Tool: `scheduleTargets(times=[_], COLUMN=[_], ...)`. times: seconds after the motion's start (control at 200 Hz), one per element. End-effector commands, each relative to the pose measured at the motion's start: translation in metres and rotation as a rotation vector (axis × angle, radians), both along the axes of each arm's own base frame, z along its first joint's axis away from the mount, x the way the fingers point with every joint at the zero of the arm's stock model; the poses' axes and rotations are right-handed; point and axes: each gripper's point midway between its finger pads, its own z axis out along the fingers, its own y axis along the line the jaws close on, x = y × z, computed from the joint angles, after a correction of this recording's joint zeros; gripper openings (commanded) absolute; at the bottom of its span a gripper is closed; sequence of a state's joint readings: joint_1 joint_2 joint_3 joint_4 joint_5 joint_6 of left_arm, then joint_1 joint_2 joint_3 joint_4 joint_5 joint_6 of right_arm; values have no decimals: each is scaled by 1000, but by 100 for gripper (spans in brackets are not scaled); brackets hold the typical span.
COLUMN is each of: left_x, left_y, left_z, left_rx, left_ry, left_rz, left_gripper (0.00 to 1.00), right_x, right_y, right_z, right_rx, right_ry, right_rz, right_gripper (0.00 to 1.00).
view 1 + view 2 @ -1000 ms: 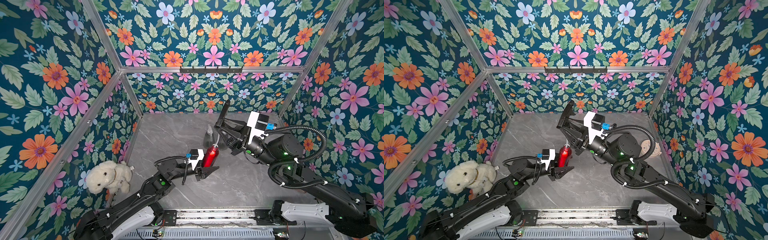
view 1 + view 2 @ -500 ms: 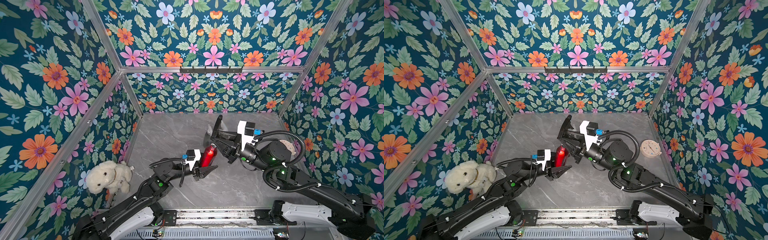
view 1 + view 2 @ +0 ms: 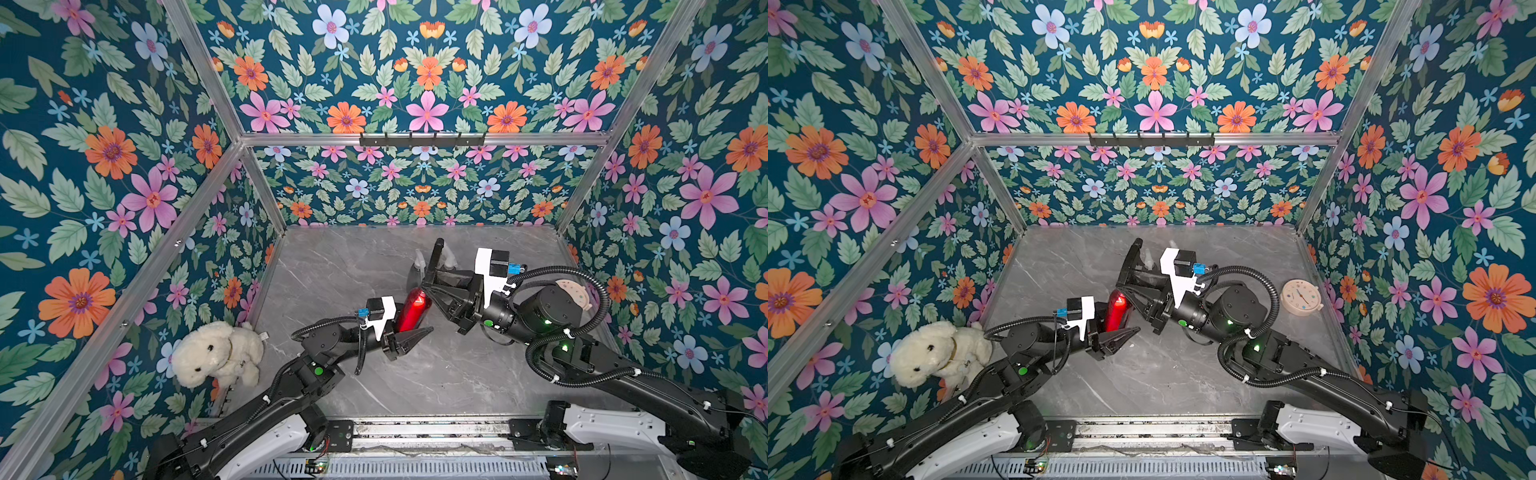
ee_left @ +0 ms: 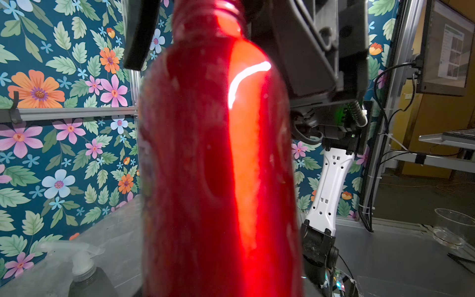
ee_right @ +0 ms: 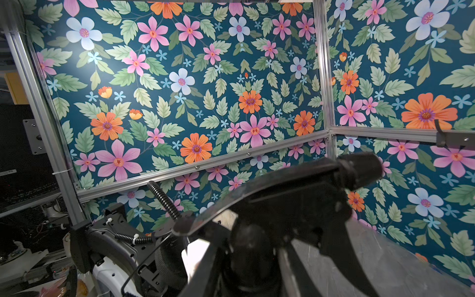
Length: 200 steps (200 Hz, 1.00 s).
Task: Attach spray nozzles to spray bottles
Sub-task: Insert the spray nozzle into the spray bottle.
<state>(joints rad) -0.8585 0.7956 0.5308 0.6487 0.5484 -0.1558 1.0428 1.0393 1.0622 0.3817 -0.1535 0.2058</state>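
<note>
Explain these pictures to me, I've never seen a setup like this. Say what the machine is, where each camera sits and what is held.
Two black robot arms work over a grey marble-look table inside a flower-papered booth. Both top views look down from overhead and are nearly the same; each wrist view comes from a camera riding on one arm. The left gripper is shut on a shiny red bottle. The right gripper is shut on a black spray nozzle, close to that bottle's neck. Behind them stand two grey bottles with whitish spray heads. A plush toy and a small clock sit near the table's edges.
</note>
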Motion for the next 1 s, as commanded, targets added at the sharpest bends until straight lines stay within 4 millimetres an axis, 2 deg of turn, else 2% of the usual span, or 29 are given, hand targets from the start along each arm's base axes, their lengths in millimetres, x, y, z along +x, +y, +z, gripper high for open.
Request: scheduleTargets(times=[0.0,0.115,0.235,0.445,0.815,0.995], left_x=[2,0,-7,-8,-12,-1], left_y=[8,6,7,7,3,11], left_z=[20,22,21,19,12,16], left_rx=[-81,-82,-82,-82,-57,-93], left_ry=[-28,-37,-56,-57,-63,-40], left_rz=[35,15,-12,-15,-50,31], left_gripper=[0,0,0,0,0,0], right_x=[-6,-1,7,7,9,5], right_y=[3,8,4,12,11,11], right_z=[5,0,-3,-8,4,5], right_rx=[45,35,24,-14,-22,-19], right_ry=[31,61,78,84,52,45], right_rz=[58,52,3,19,-4,15], right_gripper=[26,27,27,27,28,28])
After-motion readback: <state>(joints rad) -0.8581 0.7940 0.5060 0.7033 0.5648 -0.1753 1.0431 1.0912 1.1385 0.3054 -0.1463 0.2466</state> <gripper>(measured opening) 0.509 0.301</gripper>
